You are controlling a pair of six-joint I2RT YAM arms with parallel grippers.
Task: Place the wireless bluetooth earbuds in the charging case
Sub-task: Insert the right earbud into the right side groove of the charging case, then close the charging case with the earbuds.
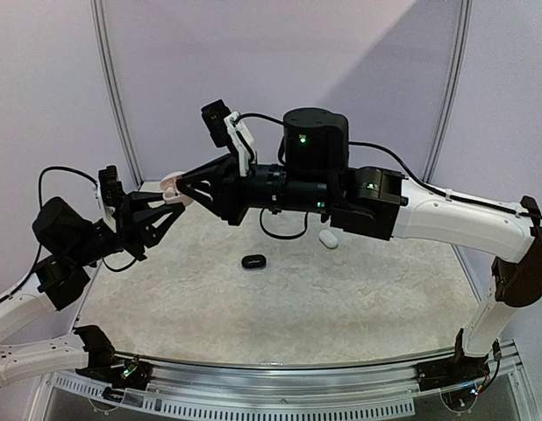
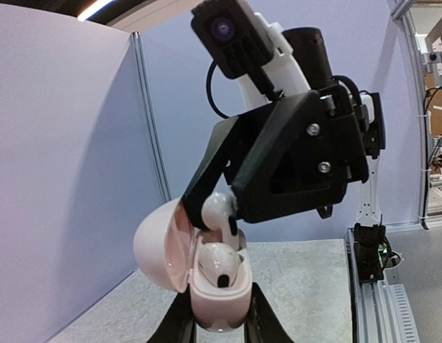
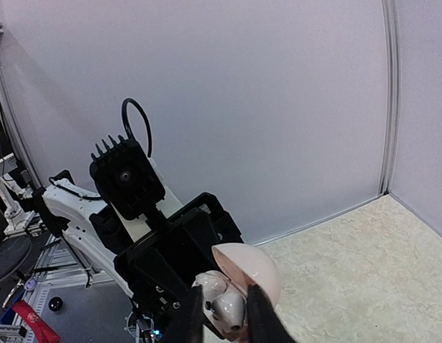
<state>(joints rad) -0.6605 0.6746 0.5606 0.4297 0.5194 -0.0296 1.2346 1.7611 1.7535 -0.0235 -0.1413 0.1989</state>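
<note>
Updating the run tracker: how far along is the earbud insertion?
Done: one earbud sits in the open pink case, held in mid-air by the left gripper. In hand: the right gripper holds a second earbud at the case's free slot, not fully seated. Left: push it home and let go; the lid stands open.

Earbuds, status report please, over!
Left end effector shut on open case, one bud seated. Right end effector holds second bud at case mouth. Nothing in the way.
</note>
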